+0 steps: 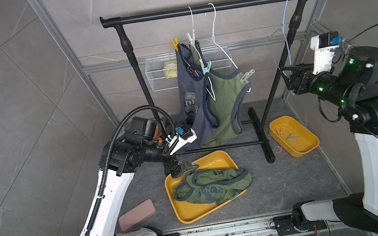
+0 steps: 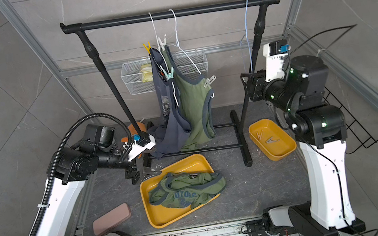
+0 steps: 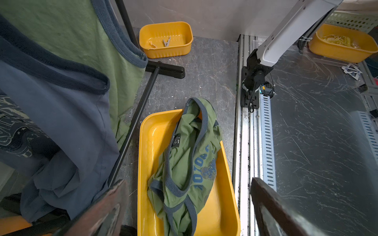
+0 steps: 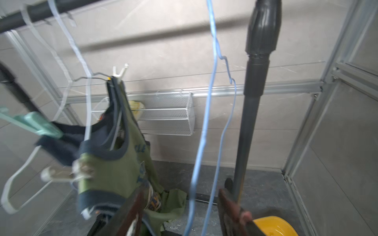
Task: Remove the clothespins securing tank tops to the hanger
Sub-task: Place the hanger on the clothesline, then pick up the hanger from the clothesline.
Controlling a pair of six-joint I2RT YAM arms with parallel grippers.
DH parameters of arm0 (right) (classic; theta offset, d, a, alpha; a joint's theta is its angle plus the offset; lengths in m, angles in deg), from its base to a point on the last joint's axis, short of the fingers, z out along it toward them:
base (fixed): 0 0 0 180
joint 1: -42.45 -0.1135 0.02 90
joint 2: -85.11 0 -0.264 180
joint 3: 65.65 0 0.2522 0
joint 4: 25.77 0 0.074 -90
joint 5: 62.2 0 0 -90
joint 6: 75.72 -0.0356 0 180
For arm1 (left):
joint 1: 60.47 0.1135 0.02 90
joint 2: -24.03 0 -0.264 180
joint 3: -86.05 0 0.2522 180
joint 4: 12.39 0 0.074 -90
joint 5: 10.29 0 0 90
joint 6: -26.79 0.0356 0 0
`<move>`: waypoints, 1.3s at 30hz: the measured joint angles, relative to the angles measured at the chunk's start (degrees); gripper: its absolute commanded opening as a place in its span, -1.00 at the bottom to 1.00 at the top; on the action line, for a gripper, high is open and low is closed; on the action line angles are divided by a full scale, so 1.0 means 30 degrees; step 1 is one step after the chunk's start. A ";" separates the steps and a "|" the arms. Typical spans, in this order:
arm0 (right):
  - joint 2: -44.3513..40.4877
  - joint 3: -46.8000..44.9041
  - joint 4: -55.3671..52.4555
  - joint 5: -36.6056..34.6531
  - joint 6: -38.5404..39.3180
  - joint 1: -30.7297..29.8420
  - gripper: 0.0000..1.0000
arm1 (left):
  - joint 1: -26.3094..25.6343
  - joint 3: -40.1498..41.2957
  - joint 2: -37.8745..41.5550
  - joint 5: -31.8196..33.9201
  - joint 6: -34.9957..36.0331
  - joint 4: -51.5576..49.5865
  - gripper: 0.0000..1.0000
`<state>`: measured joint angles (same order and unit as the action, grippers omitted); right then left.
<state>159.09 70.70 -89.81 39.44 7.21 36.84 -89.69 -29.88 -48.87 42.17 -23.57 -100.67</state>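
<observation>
Clothespins (image 2: 170,73): four on the rack, two binned. Nearest my base, the yellow tray (image 1: 187,213) on the counter (image 1: 283,185) held one olive tank top (image 1: 213,189), crumpled and free of pins. My left gripper (image 1: 182,168) hung just over the tray's far edge, jaws wide and empty. Further back on my right, the small yellow bin (image 1: 312,146) held two loose pins (image 1: 288,136). Above it my right gripper (image 1: 287,80) stood raised beside the rack's post, jaws partly apart, nothing held as far as I could see, the empty blue hanger (image 1: 284,29) close by. Beyond, the slate-blue top (image 1: 189,103) and the second olive top (image 1: 226,102) hung on white hangers from the rail (image 1: 211,7). They bore a pale pin (image 1: 248,75) at the olive shoulder toward my right, a mint pin (image 1: 207,67) where the tops meet, and a white pin (image 1: 190,38) and a yellow pin (image 1: 174,44) highest up. I judged the pale pin the fair next pick for the right gripper: close across its splayed handles, not its nose, squeeze fully, then draw off along the strap. The hangers would likely swing, so the left gripper could steady the hem.
</observation>
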 measured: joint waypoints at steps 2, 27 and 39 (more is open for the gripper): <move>-0.0743 -0.0138 -0.0007 0.1268 -0.0240 0.0000 0.15 | 0.0000 -0.0095 0.0270 -0.0073 0.0233 -0.0379 0.91; 0.1763 -0.0546 -0.1020 0.4175 -0.0138 -0.4779 0.09 | 0.0000 -0.0102 0.0896 -0.0590 0.0954 -0.1209 0.91; 0.2178 -0.1348 -0.0240 0.0058 0.0226 -0.5799 0.04 | 0.0000 0.0284 0.0896 -0.0627 0.1180 -0.1231 0.91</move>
<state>165.62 66.66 -90.53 39.62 7.89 19.44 -89.69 -29.03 -46.18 40.29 -20.03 -104.37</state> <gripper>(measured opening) 0.524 0.956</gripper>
